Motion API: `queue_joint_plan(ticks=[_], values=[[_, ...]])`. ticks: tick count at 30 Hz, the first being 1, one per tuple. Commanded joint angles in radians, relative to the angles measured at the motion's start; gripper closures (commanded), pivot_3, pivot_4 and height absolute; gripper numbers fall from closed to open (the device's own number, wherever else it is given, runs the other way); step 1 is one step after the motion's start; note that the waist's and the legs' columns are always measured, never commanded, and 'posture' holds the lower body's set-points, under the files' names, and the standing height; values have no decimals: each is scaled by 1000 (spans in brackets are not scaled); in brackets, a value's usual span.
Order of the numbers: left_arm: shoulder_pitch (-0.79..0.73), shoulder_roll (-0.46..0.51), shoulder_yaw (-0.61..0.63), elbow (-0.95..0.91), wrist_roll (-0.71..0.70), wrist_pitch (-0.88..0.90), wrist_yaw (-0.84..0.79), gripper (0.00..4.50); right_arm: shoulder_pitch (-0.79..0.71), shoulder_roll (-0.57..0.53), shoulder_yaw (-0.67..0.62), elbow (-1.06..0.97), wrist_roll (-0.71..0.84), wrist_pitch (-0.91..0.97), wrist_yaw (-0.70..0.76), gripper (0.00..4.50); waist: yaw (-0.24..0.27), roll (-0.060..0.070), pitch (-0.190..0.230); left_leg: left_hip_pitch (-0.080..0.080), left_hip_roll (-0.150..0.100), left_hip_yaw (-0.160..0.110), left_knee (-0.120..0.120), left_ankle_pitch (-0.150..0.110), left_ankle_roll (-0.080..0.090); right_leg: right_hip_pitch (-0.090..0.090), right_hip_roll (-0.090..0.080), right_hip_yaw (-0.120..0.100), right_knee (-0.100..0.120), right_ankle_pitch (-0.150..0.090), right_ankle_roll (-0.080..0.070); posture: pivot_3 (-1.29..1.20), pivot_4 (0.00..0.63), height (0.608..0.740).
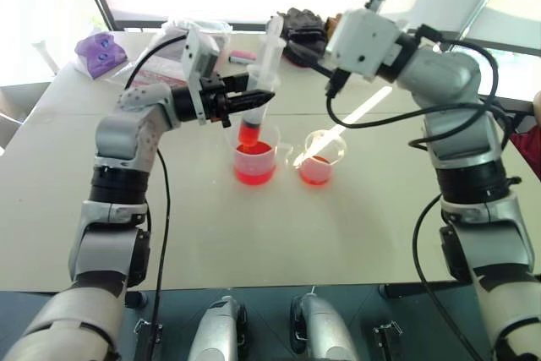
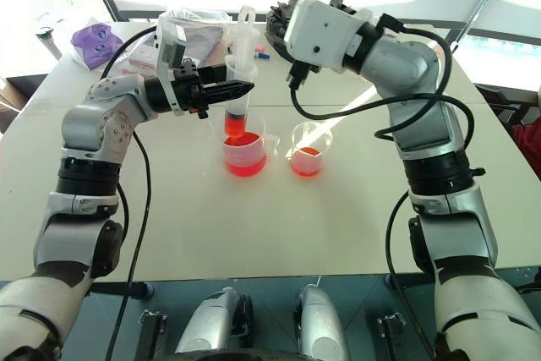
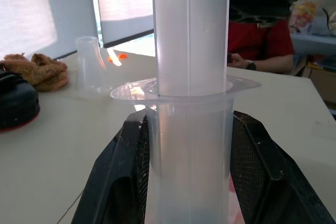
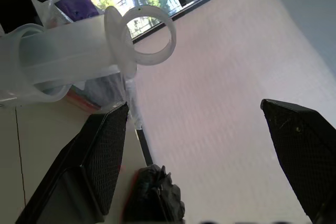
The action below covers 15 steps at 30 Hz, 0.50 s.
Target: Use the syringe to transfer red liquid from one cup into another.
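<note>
L jaws (image 1: pixel 239 102): clamped on barrel of the large clear plastic syringe (image 1: pixel 258 95), gripping from my left side, pointing level across to my right.
Syringe: upright, white plunger drawn well up out of barrel, ring end on top; red in lower barrel; tip end down inside the wide clear plastic beaker w/ side handle (image 1: pixel 255 161).
L wrist view: barrel (image 3: pixel 190 129) sat tight btwn my two black fingers (image 3: pixel 122 177), flange just above them.
R jaws (image 4: pixel 202 150): wide apart, nothing btwn them, up beside plunger top, not touching it; plunger ring (image 4: pixel 150 35) seen off to one side of my R fingers (image 4: pixel 100 156).
Red liquid (image 1: pixel 254 166): bright translucent red-orange, filled lower part of beaker; more in syringe barrel above it.
Smaller narrow clear plastic cup (image 1: pixel 319 159): on table just to my right of beaker, near but apart; shallow red layer at bottom.
Table (image 1: pixel 279 234): pale, flat; both cups mid-table in front of me.
Far left corner: purple packet (image 1: pixel 101 51).
Far edge: crumpled clear plastic bag (image 2: pixel 199 27), dark bundle behind my R wrist, can't tell what.
L wrist view bkgd: person in red top (image 3: pixel 260 40) seated past far edge; tall frosted cup (image 3: pixel 90 66) standing on table.
</note>
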Motion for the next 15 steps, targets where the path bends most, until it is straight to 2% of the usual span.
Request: queue_joint_plan(ticks=[1,11,15], values=[[-83,3,49,28,-32,-22,3,2900,32,-53,-81,-106,40,39,14,340,1,0,0,0,0,0,0,0,0,0,0,0,0,0,0,0,150,740],[-275,-94,70,172,-74,-46,-14,2900,137,-170,-249,-201,91,195,-23,340,2,0,0,0,0,0,0,0,0,0,0,0,-1,0,0,0,150,740],[-343,-202,63,222,-99,-62,-23,2900,179,-222,-287,-191,57,207,-53,340,3,0,0,0,0,0,0,0,0,0,0,0,-1,0,0,0,150,740]])
